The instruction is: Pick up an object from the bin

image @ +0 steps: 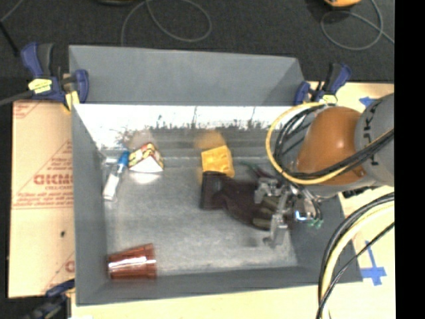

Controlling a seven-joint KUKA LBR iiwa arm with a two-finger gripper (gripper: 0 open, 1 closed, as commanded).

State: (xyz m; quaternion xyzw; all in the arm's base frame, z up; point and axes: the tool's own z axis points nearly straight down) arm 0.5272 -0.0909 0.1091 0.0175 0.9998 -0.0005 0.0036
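My gripper (276, 226) is low in the right part of the bin, at the right end of a dark brown, floppy, cloth-like thing (229, 197) that lies across the bin's middle. The gripper's metal parts overlap that thing's right edge, and the contact itself is hidden. A yellow sponge-like block (217, 160) rests just behind the dark thing, touching its far left corner.
A white, red and yellow packet (146, 158) and a white tube with a blue cap (113, 177) lie at the back left. A red cup (133, 260) lies on its side at the front left. The arm's orange cover and cables hang over the right wall.
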